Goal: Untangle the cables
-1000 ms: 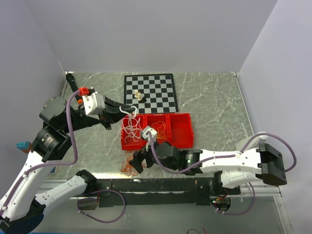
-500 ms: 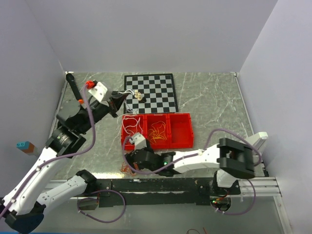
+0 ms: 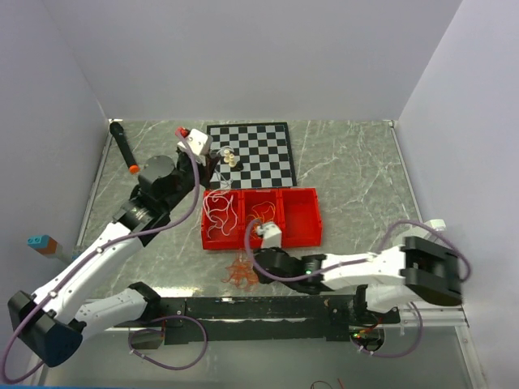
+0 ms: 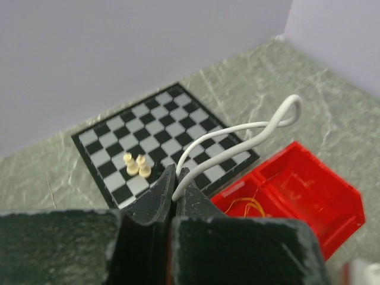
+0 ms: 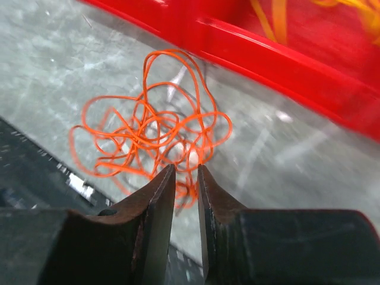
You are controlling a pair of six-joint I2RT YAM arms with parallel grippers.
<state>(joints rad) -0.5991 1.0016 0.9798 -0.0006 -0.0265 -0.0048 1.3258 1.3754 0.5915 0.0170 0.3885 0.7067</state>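
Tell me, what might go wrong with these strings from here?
1. The right gripper, jaws nearly shut, sits at the orange tangle; it may catch several loops and pull knots tighter.
2. The left gripper holds a white cable close to the chess pieces; a swing could topple them.

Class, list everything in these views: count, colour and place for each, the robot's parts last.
black-and-white chessboard: one, far middle of table.
small chess pieces: three seen, two cream and one black, on the chessboard.
three-compartment plastic bin: one, red, just nearer than the chessboard.
thin white cables: several, bin's left compartment.
white cable loop: one, lifted near the chessboard.
yellow-orange cables: several, middle compartment.
red-orange cable tangle: one, on table before the bin.
black stick: one, orange-tipped, far left.
left gripper: black, shut on the loop.
right gripper: black, jaws narrowly apart at the tangle.
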